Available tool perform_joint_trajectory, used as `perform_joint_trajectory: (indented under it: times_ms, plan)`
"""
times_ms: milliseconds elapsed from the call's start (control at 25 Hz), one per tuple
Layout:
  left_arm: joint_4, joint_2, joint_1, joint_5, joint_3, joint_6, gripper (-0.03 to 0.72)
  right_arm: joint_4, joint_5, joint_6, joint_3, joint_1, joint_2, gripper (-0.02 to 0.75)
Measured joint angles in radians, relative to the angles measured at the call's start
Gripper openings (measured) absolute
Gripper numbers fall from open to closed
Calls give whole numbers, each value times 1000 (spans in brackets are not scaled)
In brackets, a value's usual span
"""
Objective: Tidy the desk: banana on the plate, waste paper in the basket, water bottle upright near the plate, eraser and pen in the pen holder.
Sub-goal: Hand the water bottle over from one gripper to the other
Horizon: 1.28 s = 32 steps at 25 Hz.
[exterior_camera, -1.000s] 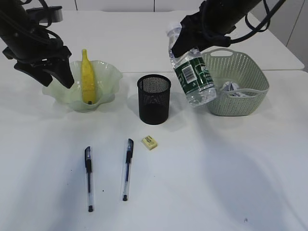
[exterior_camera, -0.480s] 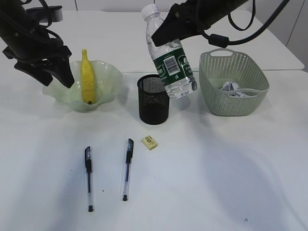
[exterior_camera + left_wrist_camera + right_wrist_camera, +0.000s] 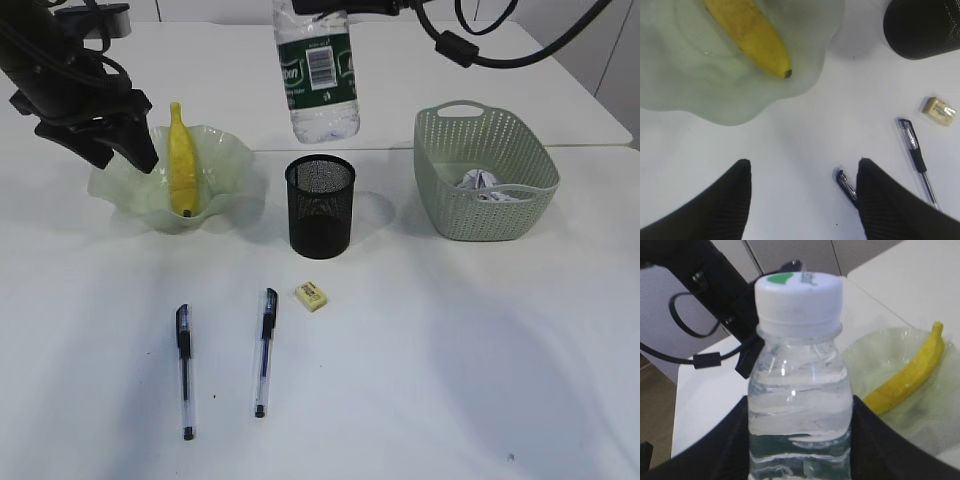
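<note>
Nearest you, toward the front edge of the desk [image 3: 480, 380], two pens lie apart, the left pen [image 3: 185, 370] and the right pen [image 3: 264, 350], with the eraser [image 3: 311, 295] just behind the right one; none is in the pen holder [image 3: 320, 205] yet, which stands mid-desk. Left of it the banana [image 3: 182, 160] already lies in the plate [image 3: 225, 150], and your left gripper [image 3: 802, 187] hangs beside that plate with its jaws apart, holding nothing. Toward the right edge, the basket [image 3: 440, 190] holds the waste paper [image 3: 480, 183]. Farthest back and highest, your right gripper [image 3: 800, 410] is clamped around the water bottle [image 3: 316, 70], carried roughly upright in the air above the pen holder. So the bottle step appears to be in hand: your next move probably calls for lowering it onto bare desk between plate and holder, keeping it vertical, then releasing.
</note>
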Motion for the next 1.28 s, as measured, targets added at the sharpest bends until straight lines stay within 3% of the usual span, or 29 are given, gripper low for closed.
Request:
perform_joint_trajectory:
  times_ms: [160, 520, 880, 1280]
  plan:
    - [0, 0, 0, -26, 0, 8, 465, 103, 0, -59, -2, -21, -4, 380]
    - [6, 0, 0, -53, 0, 14, 459, 179, 0, -127, -2, -26, -4, 380]
    - [27, 0, 0, -108, 0, 42, 354, 207, 0, -161, -2, -26, -4, 379]
    - [-145, 0, 0, -218, 0, 180, 292, 214, 0, -172, -2, -26, -4, 379]
